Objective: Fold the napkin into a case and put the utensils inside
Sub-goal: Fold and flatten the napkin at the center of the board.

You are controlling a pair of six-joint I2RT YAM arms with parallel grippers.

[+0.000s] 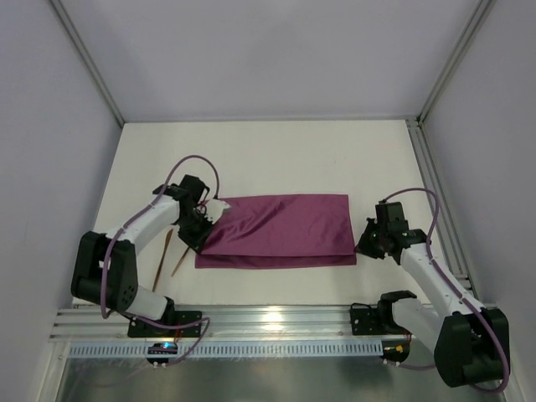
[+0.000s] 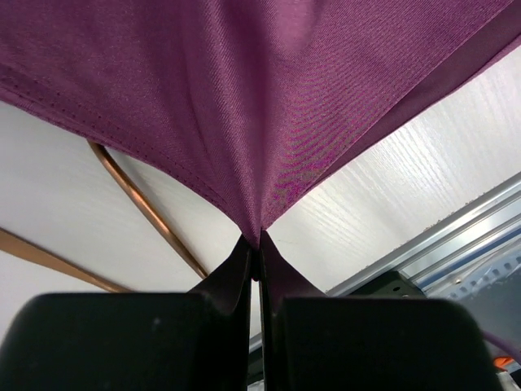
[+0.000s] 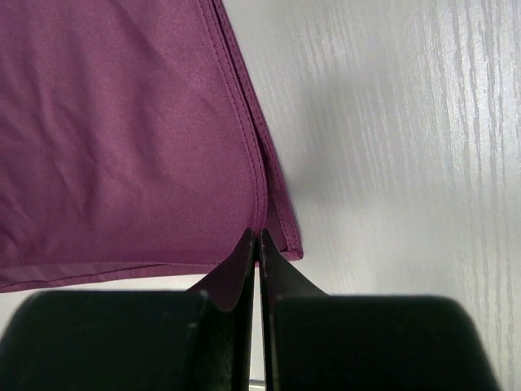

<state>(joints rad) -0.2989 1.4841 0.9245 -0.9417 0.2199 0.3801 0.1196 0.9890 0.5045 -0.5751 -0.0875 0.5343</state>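
Observation:
The plum-purple napkin lies folded into a wide oblong in the middle of the table. Its left end is gathered and lifted by my left gripper, which is shut on the napkin; the cloth funnels down into the fingertips. My right gripper sits at the napkin's near right corner. It is shut, with the upper layer's hem running into its tips. Two copper utensils lie on the table left of the napkin, and one of them reaches under the raised cloth.
A metal rail runs along the near table edge behind both arm bases. Frame posts and grey walls close in the left, right and far sides. White tabletop stretches beyond the napkin.

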